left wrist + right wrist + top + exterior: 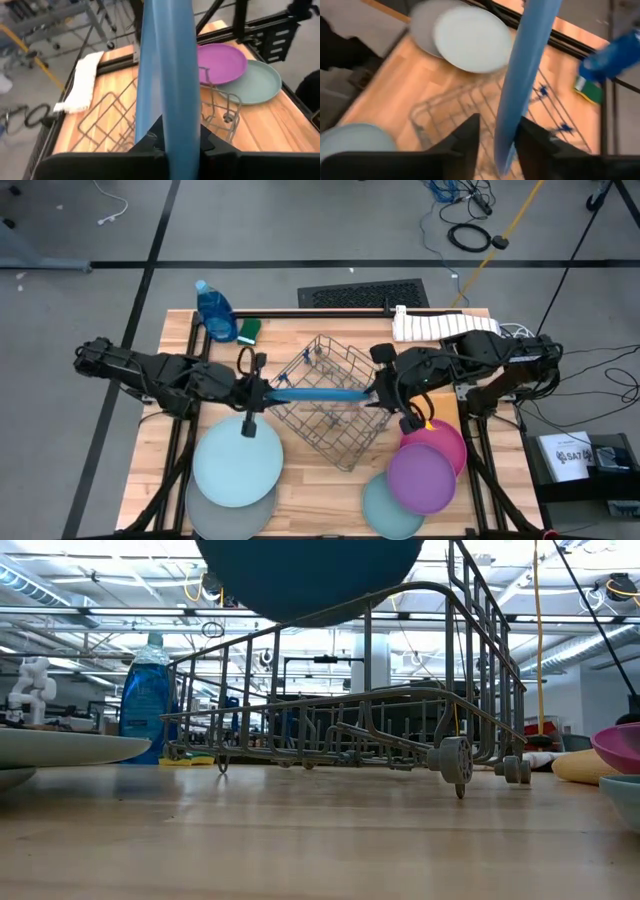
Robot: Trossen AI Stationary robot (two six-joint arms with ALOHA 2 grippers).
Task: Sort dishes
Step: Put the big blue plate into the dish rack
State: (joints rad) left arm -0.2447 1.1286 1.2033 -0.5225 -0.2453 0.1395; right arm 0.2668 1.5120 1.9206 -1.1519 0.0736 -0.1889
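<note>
A blue plate (320, 392) stands on edge in the air above the wire rack (330, 405), running left to right. In the low view its lower rim (310, 575) hangs over the rack (350, 710). My left gripper (262, 390) is shut on the plate's left end. My right gripper (378, 392) is open at the right end, its fingers (470, 135) on either side of the rim; I cannot tell whether one touches. A pale blue plate (238, 463) lies on a grey one (215, 515) at the near left. Purple (422, 477), pink (445, 440) and teal (380, 508) plates overlap at the near right. My left gripper pinches the blue plate's rim (170, 125) at its left end, one finger on each face. The fingers come from the table's left, slanting a little downward. The plate stands on edge and is lifted clear over the rack.
A blue bottle (214, 310) and a green sponge (249, 330) stand at the far left. A white cloth (440, 323) lies at the far right. Something yellow (575, 765) lies beside the pink plate. Bare wood shows along the near edge between the two plate stacks.
</note>
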